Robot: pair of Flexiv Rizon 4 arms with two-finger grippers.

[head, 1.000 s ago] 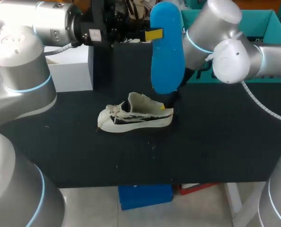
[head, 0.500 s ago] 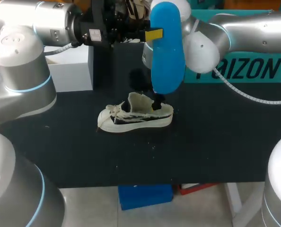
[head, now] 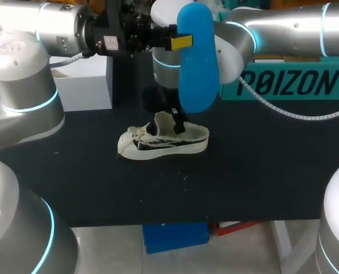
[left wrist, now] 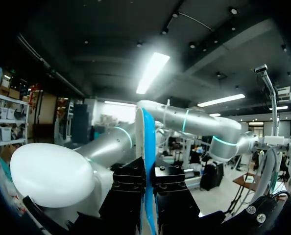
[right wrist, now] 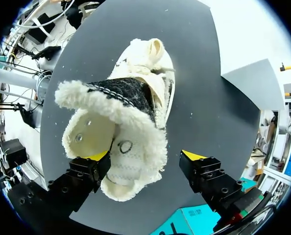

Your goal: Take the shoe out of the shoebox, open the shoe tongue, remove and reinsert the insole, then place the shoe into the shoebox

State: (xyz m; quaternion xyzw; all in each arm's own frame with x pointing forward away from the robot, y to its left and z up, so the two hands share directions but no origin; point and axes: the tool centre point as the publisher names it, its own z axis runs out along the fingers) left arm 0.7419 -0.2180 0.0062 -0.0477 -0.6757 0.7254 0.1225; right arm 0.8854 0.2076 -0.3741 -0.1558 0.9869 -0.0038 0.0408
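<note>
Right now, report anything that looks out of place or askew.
The blue insole is out of the shoe, held on end in the air above it by the left gripper. The shoe's tongue stands pulled open. Nothing looks spilled or damaged.

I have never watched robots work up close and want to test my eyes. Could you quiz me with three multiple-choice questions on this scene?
1. Where is the shoe? A on the floor; B on the black table; C lifted in the air.
2. What colour is the insole held by the left gripper? A red; B blue; C green.
3. How is the right gripper? A shut on the insole; B out of sight; C open.
Answers: 1 B, the shoe's sole rests on the table in the head view. 2 B, the upright insole is plainly blue. 3 C, its yellow tips stand wide apart at the shoe's heel.
</note>
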